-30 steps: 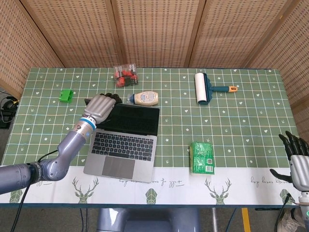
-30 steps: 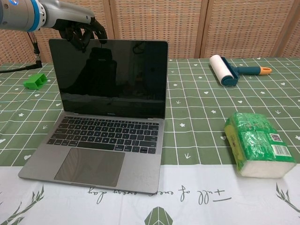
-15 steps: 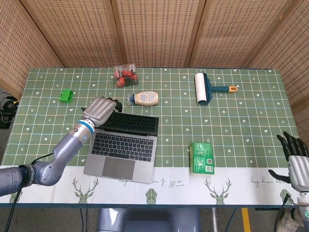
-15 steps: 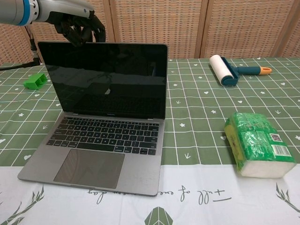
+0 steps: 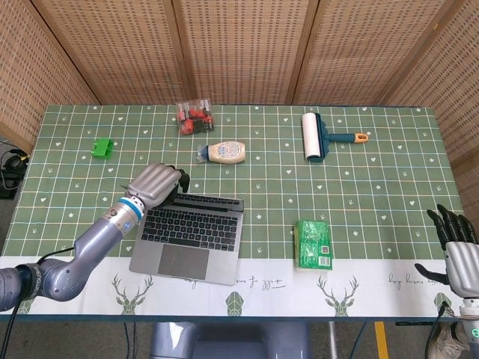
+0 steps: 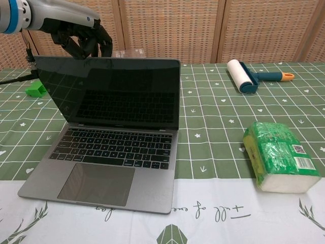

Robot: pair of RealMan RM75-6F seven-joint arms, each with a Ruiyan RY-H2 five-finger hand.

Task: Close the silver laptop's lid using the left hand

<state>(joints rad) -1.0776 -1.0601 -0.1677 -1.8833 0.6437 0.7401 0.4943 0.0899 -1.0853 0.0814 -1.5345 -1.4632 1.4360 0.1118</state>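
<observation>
So the left hand point(image 5: 156, 182) sits at the top left corner of the silver laptop's lid point(image 6: 109, 91), fingers point(image 6: 81, 43) curled over the top edge, holding nothing. Lid's tilted forward over the keyboard, laptop near the table's point(image 5: 374, 187) front left. Right hand point(image 5: 458, 250) hangs empty, fingers apart, off the right edge.

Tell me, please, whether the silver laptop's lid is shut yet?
Not yet: the laptop lid leans forward but stays raised, keyboard still visible, left hand on its top edge.
</observation>
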